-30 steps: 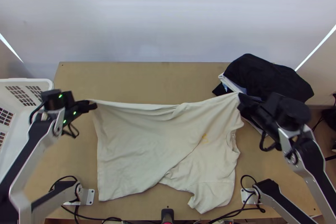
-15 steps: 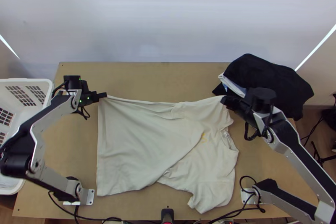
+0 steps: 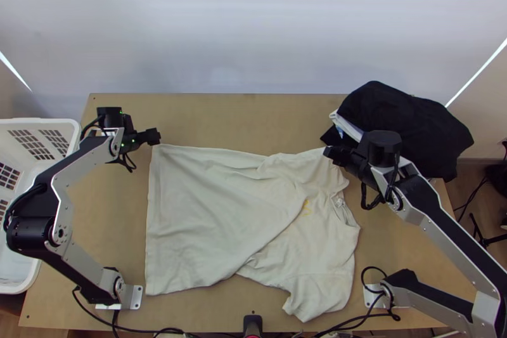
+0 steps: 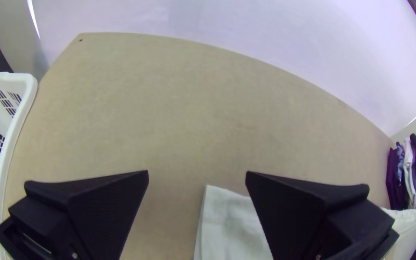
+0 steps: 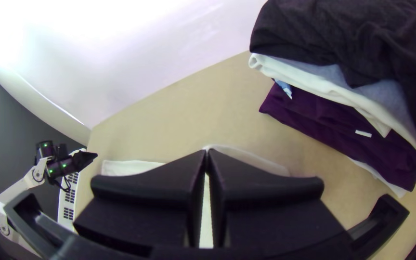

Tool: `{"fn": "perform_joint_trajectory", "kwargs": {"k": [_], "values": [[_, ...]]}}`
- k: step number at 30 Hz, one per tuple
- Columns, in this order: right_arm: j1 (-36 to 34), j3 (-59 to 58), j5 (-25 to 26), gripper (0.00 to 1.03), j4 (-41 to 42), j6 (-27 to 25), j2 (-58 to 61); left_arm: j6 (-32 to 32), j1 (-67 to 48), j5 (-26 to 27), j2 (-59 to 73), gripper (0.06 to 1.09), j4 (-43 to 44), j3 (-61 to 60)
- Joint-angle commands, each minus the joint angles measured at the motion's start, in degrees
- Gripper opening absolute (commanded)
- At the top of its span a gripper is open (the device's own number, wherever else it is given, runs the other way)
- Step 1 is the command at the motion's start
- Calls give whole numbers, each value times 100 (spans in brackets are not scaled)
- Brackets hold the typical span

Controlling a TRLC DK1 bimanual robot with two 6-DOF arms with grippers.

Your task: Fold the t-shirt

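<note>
The cream t-shirt (image 3: 215, 217) lies on the table, its left part folded over toward the near side and a sleeve and the neckline showing at the lower right. Just off its far left corner is my left gripper (image 3: 156, 137). At the shirt's far right corner, my right gripper (image 3: 330, 154) has its fingertips on the cloth. In the left wrist view, my left gripper (image 4: 197, 174) stands wide open, with a corner of the shirt (image 4: 232, 221) between and below its fingers. The right wrist view has my right gripper (image 5: 207, 152) shut at the shirt's edge (image 5: 246, 158).
A white laundry basket (image 3: 41, 123) stands at the left edge. At the far right is a pile of folded clothes (image 3: 405, 113) topped by black cloth, close behind my right gripper. Bare wood (image 3: 222, 119) stretches behind the shirt.
The left end of the shirt's raised far edge has come down onto the table. My left gripper has moved right and away, opened and let go of its corner. My right gripper has moved left and lower with its corner.
</note>
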Motion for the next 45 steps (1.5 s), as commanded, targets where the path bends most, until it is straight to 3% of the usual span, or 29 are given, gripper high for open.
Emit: {"fn": "perform_joint_trajectory", "kwargs": {"k": [1,2,3,5,6,17,20,23,35,39,45], "values": [[42,44,18,3,-8,4,87,-17,93,159,101,99,-849,482],[42,44,18,3,-8,12,96,-140,146,441,224,89,-1394,789],[42,44,18,3,-8,12,96,-325,260,1073,329,78,-1912,1027],[42,44,18,3,-8,12,96,-580,436,1838,364,69,-1974,1009],[42,44,18,3,-8,12,96,-562,444,1900,382,69,-1939,956],[33,61,27,3,-8,-5,87,-220,453,1794,663,68,-1622,666],[42,61,27,3,18,-5,87,-211,462,1785,628,62,-1525,640],[33,44,36,3,44,-5,96,-228,488,1768,610,51,-1464,649],[15,79,44,3,53,-40,87,-140,453,1759,681,45,-1464,658],[7,79,53,3,53,-49,70,-149,453,1759,654,28,-1455,649],[-2,96,62,3,53,-58,61,-123,427,1715,619,26,-1473,631]]}}
